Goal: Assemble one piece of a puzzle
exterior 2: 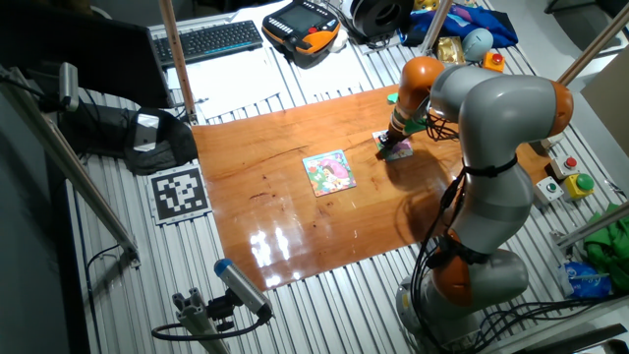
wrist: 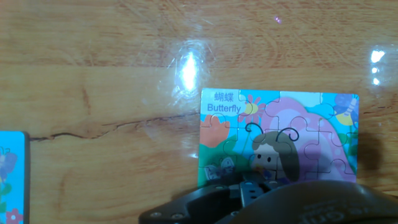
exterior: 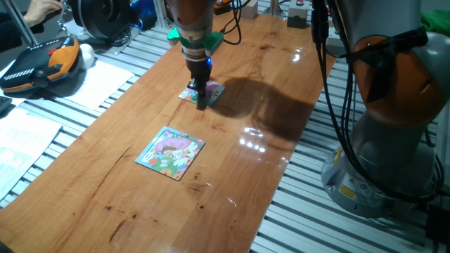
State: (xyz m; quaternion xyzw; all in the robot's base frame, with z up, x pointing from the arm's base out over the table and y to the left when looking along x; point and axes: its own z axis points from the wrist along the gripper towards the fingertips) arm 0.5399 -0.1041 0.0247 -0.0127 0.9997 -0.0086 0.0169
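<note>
The puzzle (wrist: 280,134), a small square jigsaw with a pink, green and white cartoon and the word "Butterfly", lies flat on the wooden table (exterior: 267,105). It also shows in one fixed view (exterior: 211,89) and in the other fixed view (exterior 2: 401,148). My gripper (exterior: 202,104) points straight down, its tips on or just above the puzzle's near edge. Its fingers look pressed together with no gap. In the hand view the dark gripper body (wrist: 267,202) covers the puzzle's lower part. The piece is hidden; I see no loose piece on the table.
A larger blue-bordered puzzle (exterior: 172,152) with a pink and brown figure lies nearer the front of the table, also in the other fixed view (exterior 2: 329,172); its edge shows in the hand view (wrist: 9,180). A teach pendant (exterior: 42,63) and papers lie off the table's left side.
</note>
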